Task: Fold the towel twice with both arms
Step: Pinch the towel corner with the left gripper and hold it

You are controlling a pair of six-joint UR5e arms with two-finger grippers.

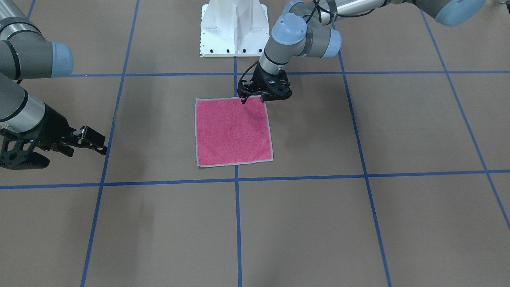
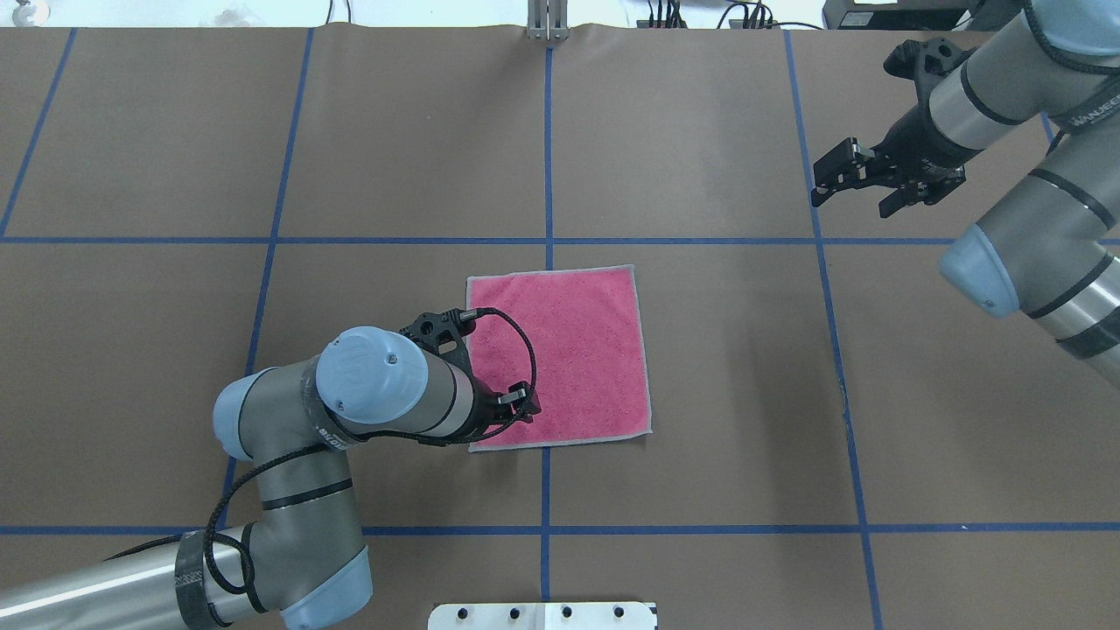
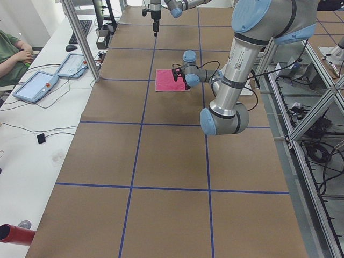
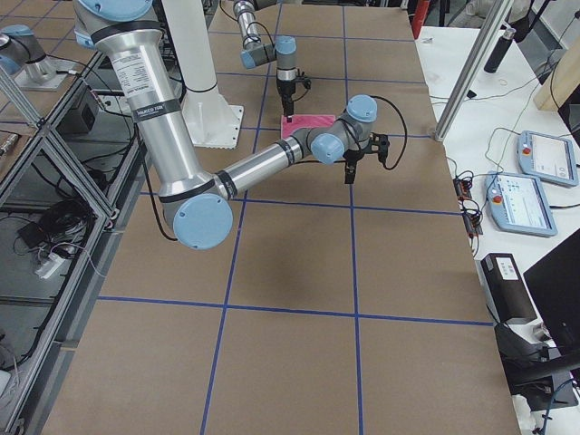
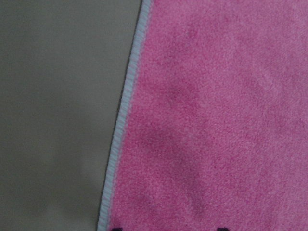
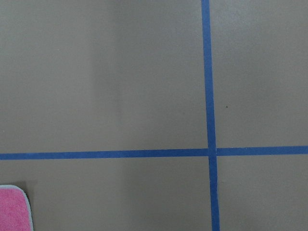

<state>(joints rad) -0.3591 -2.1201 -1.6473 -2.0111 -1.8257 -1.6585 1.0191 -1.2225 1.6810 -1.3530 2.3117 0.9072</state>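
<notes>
From the front: spots the towel [image 1: 233, 131] flat, pink up, near the pedestal base [image 1: 233, 28], with the left gripper [image 1: 254, 99] spread over its base-side corner. From overhead: finds the right gripper [image 2: 849, 203] spread too, far from that base. Could drag the towel crooked if closing one-sided. No containers seen.

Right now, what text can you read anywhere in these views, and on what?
"NANJEE", partly legible and cut off: black band on the right arm.
Too small to read: band lettering on the left arm, and a label on its upright tube.
The towel carries no text.
</notes>
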